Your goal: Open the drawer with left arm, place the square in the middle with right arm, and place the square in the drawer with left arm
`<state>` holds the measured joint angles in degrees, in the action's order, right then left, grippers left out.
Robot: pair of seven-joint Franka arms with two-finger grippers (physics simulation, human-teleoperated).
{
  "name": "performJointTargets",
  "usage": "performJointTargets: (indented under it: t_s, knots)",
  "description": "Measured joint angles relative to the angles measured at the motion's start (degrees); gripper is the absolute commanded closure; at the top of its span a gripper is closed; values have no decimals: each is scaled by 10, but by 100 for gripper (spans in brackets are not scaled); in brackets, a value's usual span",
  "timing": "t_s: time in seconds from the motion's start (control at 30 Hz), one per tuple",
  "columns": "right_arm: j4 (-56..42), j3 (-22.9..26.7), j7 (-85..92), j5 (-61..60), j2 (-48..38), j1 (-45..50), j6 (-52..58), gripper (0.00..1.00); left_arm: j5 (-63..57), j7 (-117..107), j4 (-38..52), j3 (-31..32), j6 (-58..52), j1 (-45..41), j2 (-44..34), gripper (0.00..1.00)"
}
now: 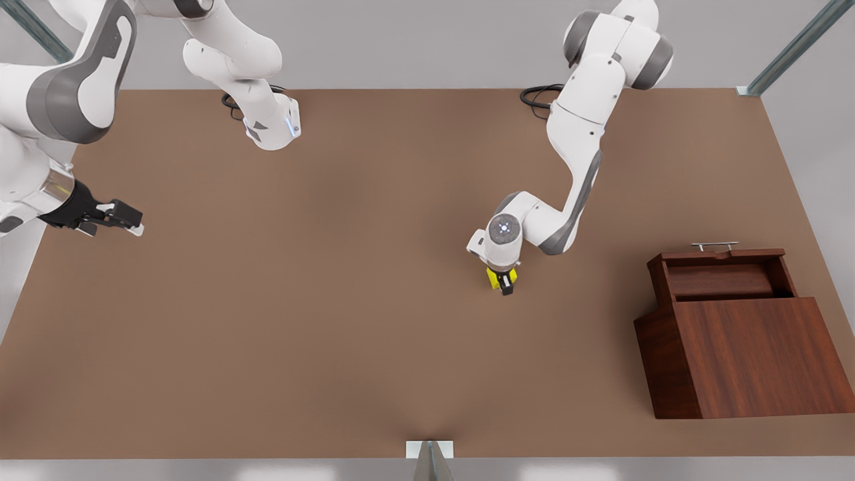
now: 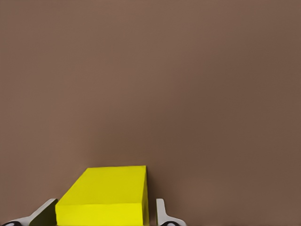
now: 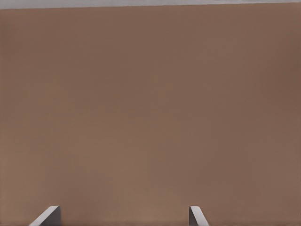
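At the front view's left, the right gripper (image 1: 123, 219) hangs over the bare matte brown tabletop (image 1: 300, 321). This arm waits, and its black fingers with pale tips (image 3: 47, 215) stand wide apart with nothing between them. Near the centre of the table, the left gripper (image 1: 505, 286) points straight down, and its fingers (image 2: 162, 214) are closed on the two sides of the square (image 1: 497, 277), a small bright yellow cube with smooth flat faces and sharp edges. At the front view's right stands the cabinet (image 1: 755, 354) of dark reddish wood with visible grain and a flat top. Its drawer (image 1: 721, 280), a shallow tray, is pulled out, with a thin silver bar handle (image 1: 714, 246) on its front.
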<state>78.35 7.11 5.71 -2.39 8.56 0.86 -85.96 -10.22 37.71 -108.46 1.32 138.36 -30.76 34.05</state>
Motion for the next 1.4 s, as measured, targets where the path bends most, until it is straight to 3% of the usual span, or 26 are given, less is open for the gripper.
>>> performJointTargets:
  t_s: [0.13,0.2,0.77,1.03,1.17,1.4]
  knots:
    - [0,0,0,0,0,-1,-5,0,-4,0,0,-1,4,0,4,20]
    - [0,0,0,0,-1,1,-5,0,-5,0,0,-1,4,0,4,23]
    - [0,-1,0,5,1,4,-16,0,-9,-23,5,-1,-6,-4,-12,29]
    - [-5,-1,-2,6,1,5,-22,0,-4,-38,55,-2,-234,1,-167,28]
    - [-5,-1,-2,6,1,5,-25,0,1,79,91,-70,-262,1,-171,28]
    - [-5,-1,-2,8,1,5,-25,0,34,411,88,-254,-231,8,-164,28]
